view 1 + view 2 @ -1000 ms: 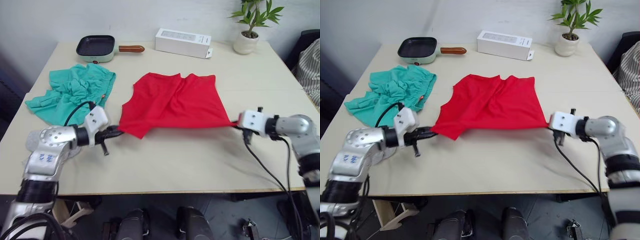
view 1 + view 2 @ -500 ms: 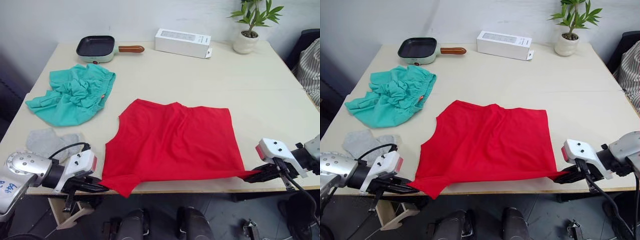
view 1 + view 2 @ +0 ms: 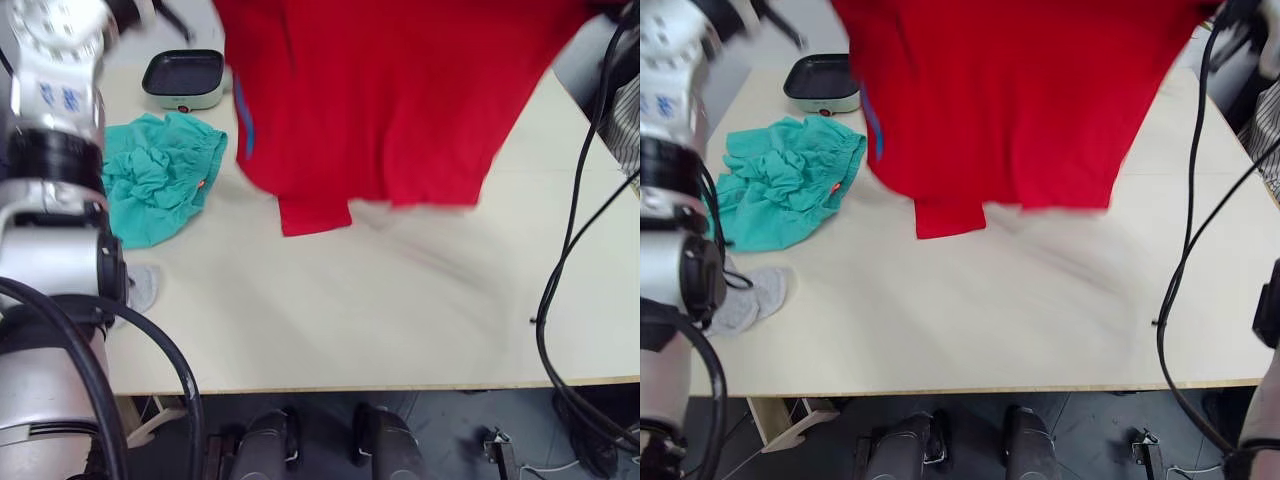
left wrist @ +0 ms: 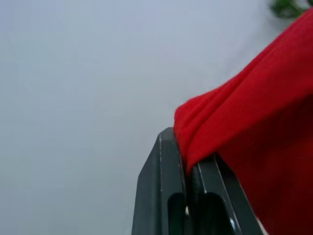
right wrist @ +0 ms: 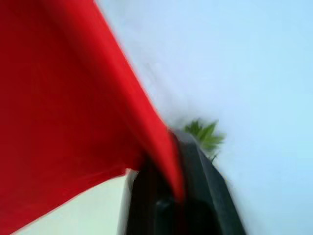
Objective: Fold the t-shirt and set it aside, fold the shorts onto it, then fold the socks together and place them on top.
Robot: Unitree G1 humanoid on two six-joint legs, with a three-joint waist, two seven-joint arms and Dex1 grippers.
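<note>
Red cloth of the t-shirt [image 3: 380, 100] hangs spread in the air above the table [image 3: 400, 300], soft and smooth, one short sleeve dangling lowest, a blue neckband edge showing. Its upper corners are clamped: left gripper [image 4: 188, 169] pinches a bunched fold between its dark fingers, right gripper [image 5: 171, 161] likewise. Crumpled teal shorts [image 3: 155, 185] lie on the table's left side, grey knit socks [image 3: 750, 295] nearer, beside a small pan [image 3: 183, 78]

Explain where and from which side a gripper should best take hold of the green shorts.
Probably the gathered waistband of the shorts, at the right edge by the orange tag. It is a thick, firm ridge facing the open table, so fingers coming from above on that side should pinch it cleanly; the rest lies crumpled.
</note>
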